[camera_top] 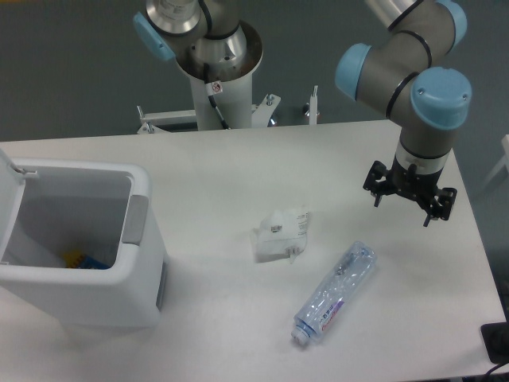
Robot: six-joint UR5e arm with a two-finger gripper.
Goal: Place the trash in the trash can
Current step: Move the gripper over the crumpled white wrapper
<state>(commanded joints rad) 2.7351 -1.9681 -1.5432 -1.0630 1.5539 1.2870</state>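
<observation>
— Near the table's (238, 167) right edge, what's your gripper (409, 200) doing?

— It hangs above the top with fingers apart, holding and touching nothing.

— And the trash?

— Pouch (280, 234) mid-table, bottle (336, 293) lying toward the front edge, cap end nearest it. Both loose, apart from each other.

— The can (87, 255)?

— At the left edge, lid up, so I judge it's ready for a drop

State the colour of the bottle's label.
Blue-purple on the clear bottle, seen in the fixed camera view.
</observation>
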